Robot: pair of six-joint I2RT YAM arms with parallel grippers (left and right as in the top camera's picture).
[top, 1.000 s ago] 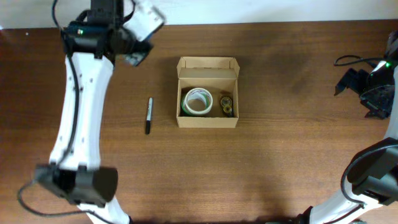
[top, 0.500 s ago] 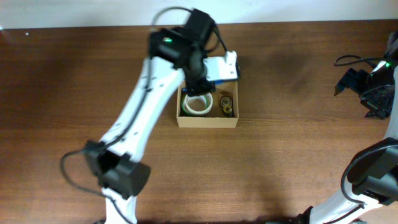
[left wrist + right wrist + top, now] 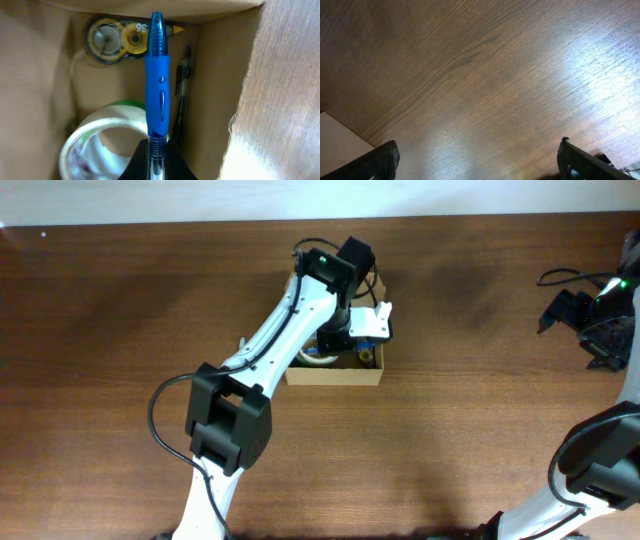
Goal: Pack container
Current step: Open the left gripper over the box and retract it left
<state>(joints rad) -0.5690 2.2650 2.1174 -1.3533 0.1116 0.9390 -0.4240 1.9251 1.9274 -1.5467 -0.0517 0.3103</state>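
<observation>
Brown wood-grain tabletop (image 3: 480, 430) w/ glare patches; black cable (image 3: 562, 276) looped at far rt edge; pale wall strip (image 3: 450, 195) along top.

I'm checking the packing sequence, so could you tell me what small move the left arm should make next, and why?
Probably open the left gripper: its jaws pinch the blue pen, which hangs over the open container, above the tape roll and black pen.

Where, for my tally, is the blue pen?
Left wrist view: blue pen gripped by left fingers over the cardboard box, between tape roll and black pen.
</observation>
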